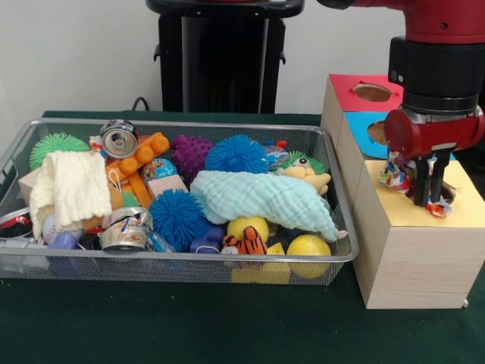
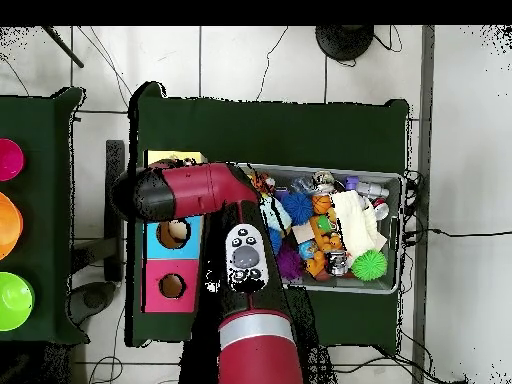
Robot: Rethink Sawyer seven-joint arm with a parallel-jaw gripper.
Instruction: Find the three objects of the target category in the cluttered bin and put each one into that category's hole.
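My gripper (image 1: 427,200) hangs straight down over the yellow top of the pale wooden box (image 1: 470,212), right at its hole, which the gripper mostly hides. A crumpled white polka-dot wrapper (image 1: 394,174) sits against the gripper's right side, and a dotted scrap (image 1: 439,209) shows at its tips. I cannot tell whether the wrapper is held or loose. The wire mesh bin (image 1: 227,262) lies to the right, full of clutter. A small dotted piece (image 1: 275,156) shows behind a blue spiky ball (image 1: 236,154). In the overhead view the arm (image 2: 200,190) covers the gripper.
The blue-topped box (image 1: 364,121) and red-topped box (image 1: 352,87) stand behind the yellow one; their holes show overhead (image 2: 172,234), (image 2: 171,286). The bin (image 2: 398,230) holds a mint cloth (image 1: 261,199), a cream cloth (image 1: 72,182), cans (image 1: 119,139), spiky balls and yellow balls (image 1: 309,246).
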